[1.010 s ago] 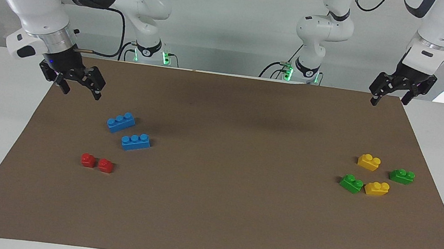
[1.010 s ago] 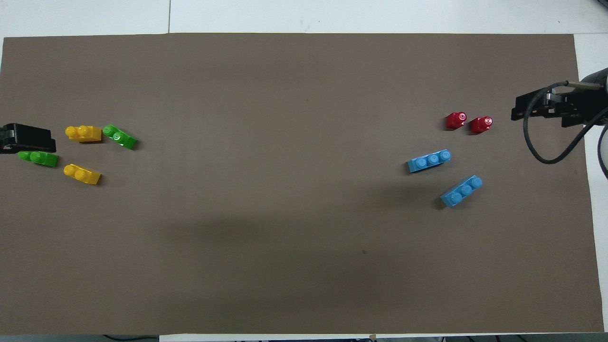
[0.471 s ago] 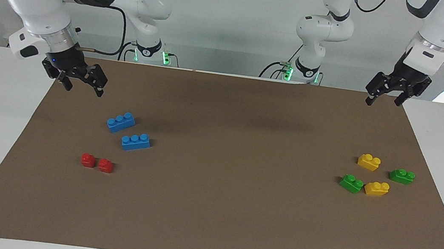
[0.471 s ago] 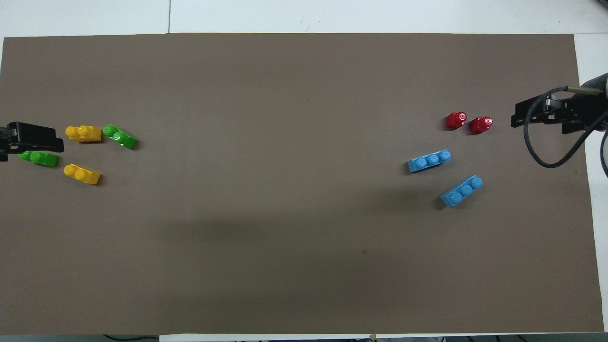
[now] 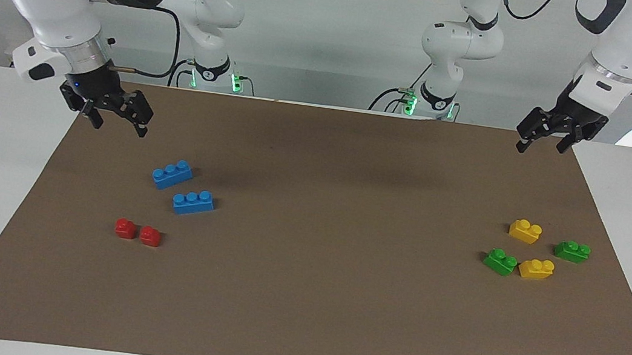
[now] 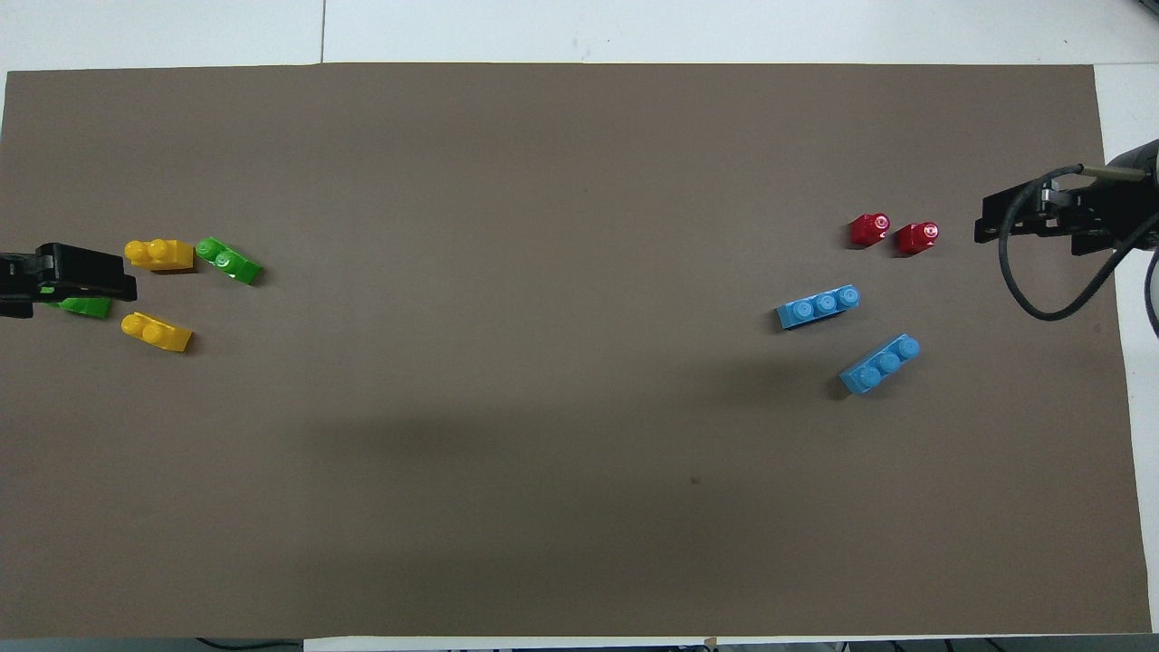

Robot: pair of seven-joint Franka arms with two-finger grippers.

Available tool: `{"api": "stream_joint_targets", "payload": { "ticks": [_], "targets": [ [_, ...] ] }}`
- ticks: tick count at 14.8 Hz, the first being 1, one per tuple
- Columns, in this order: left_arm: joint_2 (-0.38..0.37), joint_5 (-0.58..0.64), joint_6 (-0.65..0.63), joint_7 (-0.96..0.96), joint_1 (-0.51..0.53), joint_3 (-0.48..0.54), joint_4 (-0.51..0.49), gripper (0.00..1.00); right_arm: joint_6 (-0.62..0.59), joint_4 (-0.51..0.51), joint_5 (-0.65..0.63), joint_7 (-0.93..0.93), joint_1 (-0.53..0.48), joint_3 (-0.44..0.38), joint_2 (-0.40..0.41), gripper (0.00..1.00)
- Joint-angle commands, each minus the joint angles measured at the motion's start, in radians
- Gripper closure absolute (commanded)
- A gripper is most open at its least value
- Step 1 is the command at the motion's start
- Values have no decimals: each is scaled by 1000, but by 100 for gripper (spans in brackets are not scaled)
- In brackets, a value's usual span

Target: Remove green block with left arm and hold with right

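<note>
I am hanging my black left gripper (image 5: pixel 542 141), fingers spread and empty, over the brown mat (image 5: pixel 336 302), well above the small green plastic two-stud block (image 5: pixel 572 251); my right gripper (image 5: pixel 114 121) is waiting, spread too.

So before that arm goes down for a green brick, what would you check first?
1. Left gripper open: ok.
2. Left gripper empty, raised above the mat: ok.
3. Both green blocks lying free on the mat: ok.
4. Room to grip: one green block sits right beside a yellow block: not ok; whether they touch, cannot tell.
5. Right gripper open and empty, waiting near the blue blocks: ok.
</note>
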Motion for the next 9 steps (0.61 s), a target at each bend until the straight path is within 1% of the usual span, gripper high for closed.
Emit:
{"api": "stream_joint_targets", "payload": {
  "ticks": [1,9],
  "targets": [
    [-12,-16,-14,-11,-1,5,-6,0,-2,-8,-18,-14,-7,8,-13,0],
    [-12,-14,-11,-11,-4,5,-6,0,10,-6,-18,-18,-8,8,-11,0]
  ]
}}
